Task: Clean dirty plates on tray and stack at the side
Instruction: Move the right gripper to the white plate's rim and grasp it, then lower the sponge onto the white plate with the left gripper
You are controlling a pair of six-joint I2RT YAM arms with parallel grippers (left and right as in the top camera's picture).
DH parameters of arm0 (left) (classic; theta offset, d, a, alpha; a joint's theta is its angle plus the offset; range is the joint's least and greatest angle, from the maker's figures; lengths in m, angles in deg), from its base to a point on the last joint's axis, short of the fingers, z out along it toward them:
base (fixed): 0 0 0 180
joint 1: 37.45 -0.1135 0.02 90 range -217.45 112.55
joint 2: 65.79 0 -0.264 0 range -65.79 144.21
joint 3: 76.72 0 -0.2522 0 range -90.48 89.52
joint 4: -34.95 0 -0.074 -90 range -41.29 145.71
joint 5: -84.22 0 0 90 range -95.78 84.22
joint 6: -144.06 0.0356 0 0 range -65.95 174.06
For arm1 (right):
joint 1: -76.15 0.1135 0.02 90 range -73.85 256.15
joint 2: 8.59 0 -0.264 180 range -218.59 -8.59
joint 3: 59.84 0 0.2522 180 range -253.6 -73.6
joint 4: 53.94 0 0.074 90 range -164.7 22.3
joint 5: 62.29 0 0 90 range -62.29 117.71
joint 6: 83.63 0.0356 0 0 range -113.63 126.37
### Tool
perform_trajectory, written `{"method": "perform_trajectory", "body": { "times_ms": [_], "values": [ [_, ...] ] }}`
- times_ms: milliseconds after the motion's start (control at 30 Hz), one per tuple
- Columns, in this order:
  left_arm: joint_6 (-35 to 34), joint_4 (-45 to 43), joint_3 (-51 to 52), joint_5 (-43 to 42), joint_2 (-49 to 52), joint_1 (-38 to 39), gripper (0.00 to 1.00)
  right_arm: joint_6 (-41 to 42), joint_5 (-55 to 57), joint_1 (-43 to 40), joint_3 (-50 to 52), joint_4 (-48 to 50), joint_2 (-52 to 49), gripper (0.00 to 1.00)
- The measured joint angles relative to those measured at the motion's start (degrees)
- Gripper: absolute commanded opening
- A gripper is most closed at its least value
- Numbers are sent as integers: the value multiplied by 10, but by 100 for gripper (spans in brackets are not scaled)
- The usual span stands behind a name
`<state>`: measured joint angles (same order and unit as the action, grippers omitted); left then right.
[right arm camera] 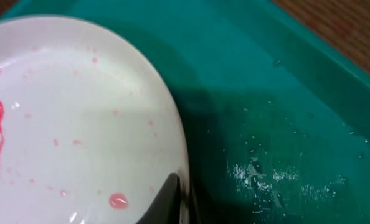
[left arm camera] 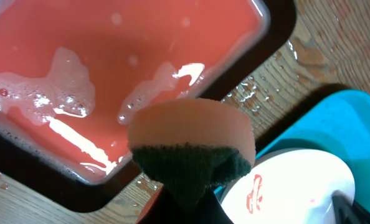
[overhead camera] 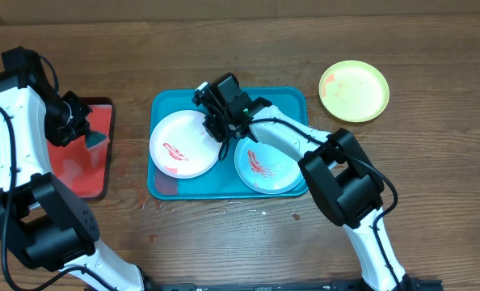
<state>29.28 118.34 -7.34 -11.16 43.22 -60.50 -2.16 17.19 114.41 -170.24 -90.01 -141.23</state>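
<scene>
The left gripper (overhead camera: pixel 86 136) pinches a tan, green-backed sponge (left arm camera: pixel 191 140) over the soapy red tray (overhead camera: pixel 82 174). The right gripper (overhead camera: pixel 221 123) sits at the rim of the smeared white round plastic plate (overhead camera: pixel 182 145), nearly shut. That plate and a light blue plastic plate (overhead camera: pixel 264 166) lie in the big teal-blue plastic tray (overhead camera: pixel 284 105). A yellow-green plate (overhead camera: pixel 354 91) rests on the worktop (overhead camera: pixel 434 162) at 2 o'clock.

Tray (overhead camera: pixel 288 101) teal-blue. White plate (overhead camera: pixel 183 144): red squiggle smear, pink specks. Light blue plate (overhead camera: pixel 264 166): red smear in the middle. Yellow-green plate (overhead camera: pixel 354 91): faint pinkish marks. Smaller tray (overhead camera: pixel 82 174) red, dark rim, pale foam patches. Sponge (left arm camera: pixel 191 124) peach over dark green. Table (overhead camera: pixel 434 162) brown wood grain.
</scene>
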Motion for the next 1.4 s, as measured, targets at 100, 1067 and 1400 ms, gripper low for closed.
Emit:
{"method": "perform_trajectory", "body": {
  "times_ms": [100, 1067, 1400],
  "values": [
    [13, 0, 0, -2, 0, 15, 4, 43, 4, 0, 0, 2, 0, 4],
    [72, -81, 20, -47, 129, 271, 4, 388, 80, -8, -54, -184, 3, 4],
    [73, -125, 20, -76, 162, 286, 4, 390, 64, -13, -53, -177, 5, 4]
  ]
}}
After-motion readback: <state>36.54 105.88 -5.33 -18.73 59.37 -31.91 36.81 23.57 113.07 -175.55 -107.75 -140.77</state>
